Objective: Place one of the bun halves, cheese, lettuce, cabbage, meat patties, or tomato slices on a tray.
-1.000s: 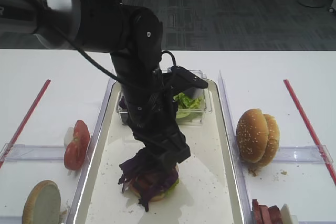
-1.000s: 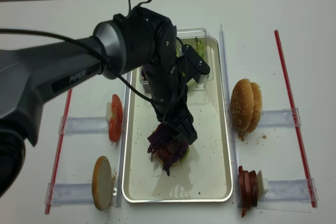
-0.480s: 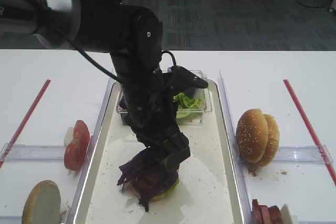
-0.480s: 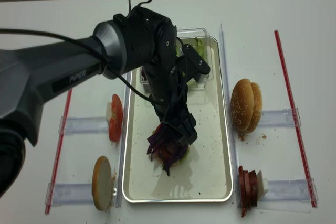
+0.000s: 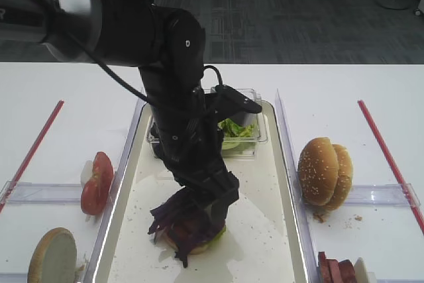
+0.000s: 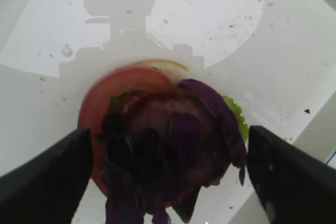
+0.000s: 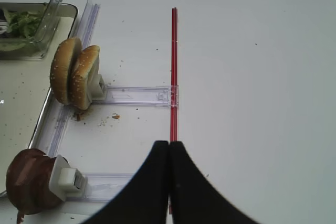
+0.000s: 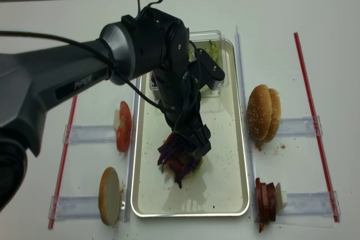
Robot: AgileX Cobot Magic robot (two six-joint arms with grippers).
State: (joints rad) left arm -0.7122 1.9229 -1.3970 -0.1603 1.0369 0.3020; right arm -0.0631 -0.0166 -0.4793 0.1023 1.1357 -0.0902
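On the white tabletop point(image 5: 371, 91), the left gripper point(image 5: 207, 198) now stands with its jaws spread wider than a second ago, poised just over the stack and gripping nothing; the purple strands it pinched then lie loose on the pile.

At far left, a bun half point(image 8: 109, 195) stands on edge in a clear plastic rail point(image 8: 84, 134), its pale cut face showing, with glossy red tomato slices point(image 8: 124, 126) upright in the rail beyond it.

In the middle, the tray point(image 8: 225, 195), a shallow rectangle with a cream floor and silver rim, carries the stack: cabbage point(image 6: 173, 140) in dark, limp purple strips draped over a smooth tomato slice point(image 6: 105, 103), with frilly green lettuce point(image 6: 237, 119) peeking out at its edge. At the tray's far end, a clear plastic box point(image 5: 255, 140) holds more crinkled leaves.

To the right, two sesame-seeded bun halves point(image 7: 74, 77) stand on edge in another rail. Nearer, the meat patties point(image 8: 265, 199), brown-rimmed discs, stand upright. The right gripper point(image 7: 168, 182) hangs pressed closed over bare tabletop beside a red strip point(image 7: 173, 66), holding nothing.
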